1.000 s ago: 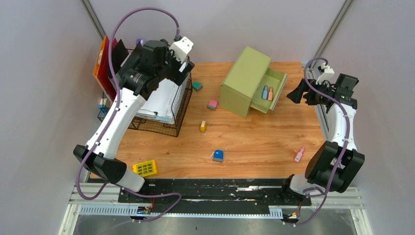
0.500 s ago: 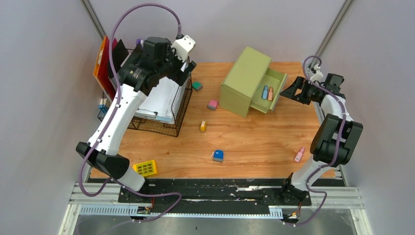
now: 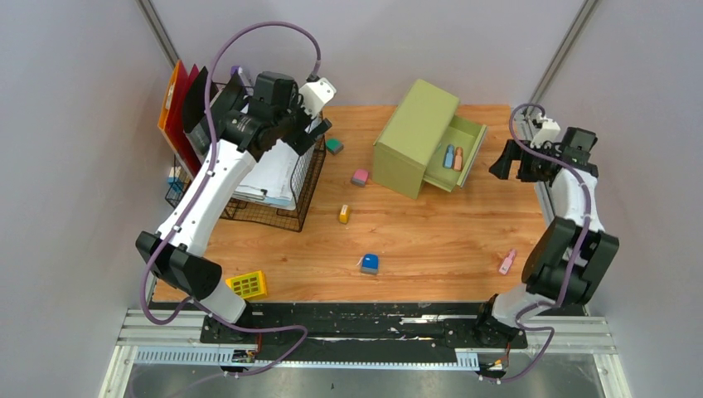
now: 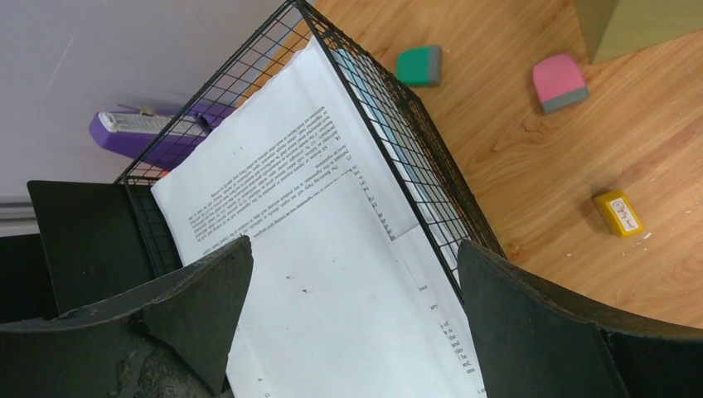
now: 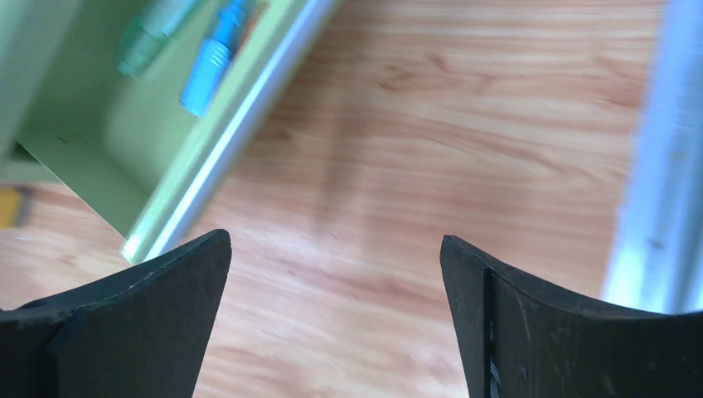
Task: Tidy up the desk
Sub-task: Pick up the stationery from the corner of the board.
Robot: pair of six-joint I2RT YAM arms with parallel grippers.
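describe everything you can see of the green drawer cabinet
The green drawer cabinet is a matte olive-green box standing at an angle on the far part of the desk. Its one visible drawer is pulled out toward the right arm's side and holds a small blue item and a small orange item.

Fine print covers the white sheet (image 4: 332, 274) in the wire basket (image 4: 414, 166), too small to read. A yellow block (image 4: 618, 213) on the tabletop (image 4: 530, 166) beside the basket bears an illegible label.

Wire basket (image 3: 307, 178) (left) and cabinet (image 3: 410, 137) crowd the desk (image 3: 439, 240)
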